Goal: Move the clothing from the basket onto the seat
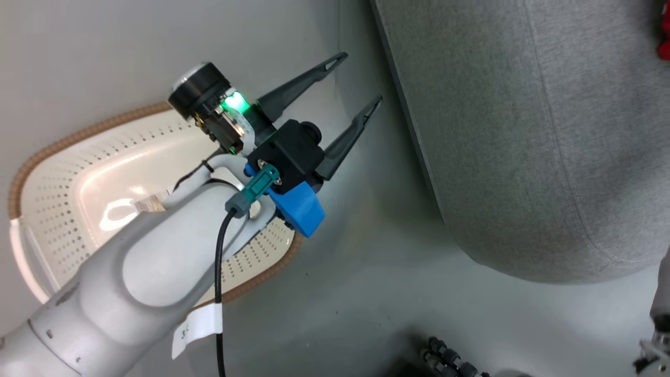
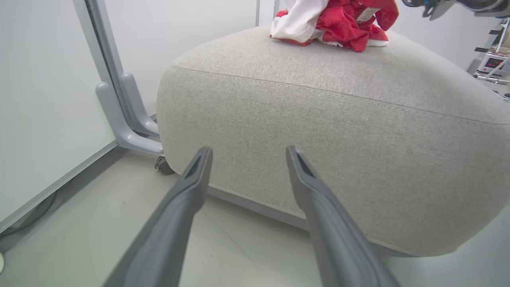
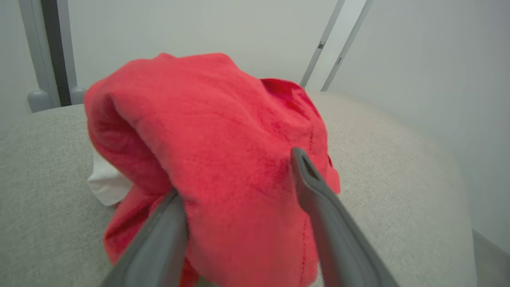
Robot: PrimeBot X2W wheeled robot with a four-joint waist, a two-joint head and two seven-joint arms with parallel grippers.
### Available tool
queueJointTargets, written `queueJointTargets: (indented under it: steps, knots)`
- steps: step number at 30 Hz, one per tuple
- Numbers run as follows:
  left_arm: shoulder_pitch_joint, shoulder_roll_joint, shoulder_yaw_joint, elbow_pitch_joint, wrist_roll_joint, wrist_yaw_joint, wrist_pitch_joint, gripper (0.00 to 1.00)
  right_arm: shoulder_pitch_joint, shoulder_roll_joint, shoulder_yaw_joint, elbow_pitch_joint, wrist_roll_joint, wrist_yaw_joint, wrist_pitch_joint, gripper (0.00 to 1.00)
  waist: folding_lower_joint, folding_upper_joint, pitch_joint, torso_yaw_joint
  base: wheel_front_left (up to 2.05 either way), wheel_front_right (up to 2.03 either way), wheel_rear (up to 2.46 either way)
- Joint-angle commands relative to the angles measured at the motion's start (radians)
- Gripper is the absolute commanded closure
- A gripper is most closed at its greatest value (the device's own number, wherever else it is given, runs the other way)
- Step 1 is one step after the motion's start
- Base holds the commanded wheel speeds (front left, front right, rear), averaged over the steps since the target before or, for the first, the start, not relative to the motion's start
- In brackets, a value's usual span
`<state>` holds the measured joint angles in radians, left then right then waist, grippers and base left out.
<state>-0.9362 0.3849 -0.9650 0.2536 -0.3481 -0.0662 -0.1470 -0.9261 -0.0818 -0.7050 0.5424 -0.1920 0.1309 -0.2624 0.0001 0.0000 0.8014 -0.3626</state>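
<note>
Head view gives you the grey upholstered seat [image 1: 523, 131] across the upper right, standing on pale floor. Its rounded corner is nearest the robot. The left wrist view shows you the same seat [image 2: 318, 131] from low down, with the stitched seam running along its side. In the right wrist view you look across its top [image 3: 398, 167].

The cream perforated basket [image 1: 57, 193] sits on the floor at the left, well apart from the seat. Your left forearm crosses over its brown woven-look rim.

The red and white clothing [image 2: 342, 24] lies bunched on top of the seat, away from the corner. A sliver of red [image 1: 665, 47] touches the head view's right edge. Up close, the red fabric [image 3: 223, 131] is a rounded heap with a white fold at its lower left.

Your left gripper [image 1: 360, 77] hangs over the floor between basket and seat. Its fingers are spread wide with nothing between them, pointing at the seat's side [image 2: 248, 153].

Your right gripper [image 3: 235, 175] is also spread wide. The red heap bulges between its fingers and covers the tip of one. You probably have no grip there, as the fingers do not pinch the cloth.
</note>
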Motion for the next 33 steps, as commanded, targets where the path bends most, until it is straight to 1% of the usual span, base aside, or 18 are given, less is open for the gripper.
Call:
queueJointTargets:
  steps: [1,6,9,15,18,22,26,31,32,33]
  knots:
    - [0.016,-0.008,-0.001,0.013,-0.008,0.007,-0.017,0.00,0.054,-0.013,0.028,-0.011,0.010,0.000,-0.004,0.00,-0.0001,0.0000,-0.047,0.011,0.00,0.00,0.00]
    - [0.052,-0.039,0.007,0.061,-0.034,0.020,-0.065,0.00,0.236,-0.029,0.126,-0.087,0.056,0.000,-0.004,0.00,-0.0001,0.0000,-0.137,0.029,0.00,0.00,0.00]
    - [0.081,-0.057,0.020,0.095,-0.055,0.028,-0.090,0.00,0.319,-0.034,0.175,-0.137,0.075,0.000,-0.004,0.00,-0.0001,0.0000,-0.196,0.045,0.00,0.00,0.00]
    - [0.147,-0.092,0.081,0.153,-0.097,0.050,-0.117,0.00,0.413,-0.042,0.266,-0.222,0.102,0.000,-0.004,0.00,-0.0001,0.0000,-0.317,0.092,0.00,0.00,0.00]
    - [0.176,-0.108,0.151,0.127,-0.102,0.067,-0.119,0.00,0.443,-0.053,0.313,-0.255,0.122,0.000,-0.004,0.00,-0.0001,0.0000,-0.366,0.123,0.00,0.00,0.00]
    - [0.249,-0.124,0.263,0.087,-0.078,0.078,-0.119,0.00,0.474,-0.065,0.391,-0.277,0.138,0.000,-0.004,0.00,-0.0001,0.0000,-0.433,0.171,0.00,0.00,0.00]
    - [0.316,-0.138,0.362,0.068,-0.046,0.070,-0.119,0.00,0.496,-0.062,0.464,-0.290,0.144,0.000,-0.004,0.00,-0.0001,0.0000,-0.490,0.214,0.00,0.00,0.00]
    - [0.393,-0.168,0.491,0.030,0.010,0.070,-0.119,0.00,0.512,-0.054,0.523,-0.298,0.158,0.000,-0.004,0.00,-0.0001,0.0000,-0.545,0.270,0.00,0.00,0.00]
    - [0.393,-0.168,0.491,0.030,0.010,0.070,-0.119,0.00,0.512,-0.054,0.523,-0.298,0.158,0.000,-0.004,0.00,-0.0001,0.0000,-0.545,0.270,0.00,0.00,0.00]
    - [0.414,-0.176,0.515,0.027,0.021,0.067,-0.118,0.00,0.515,-0.053,0.533,-0.295,0.159,0.000,-0.004,0.00,-0.0001,0.0000,-0.557,0.282,0.00,0.00,0.00]
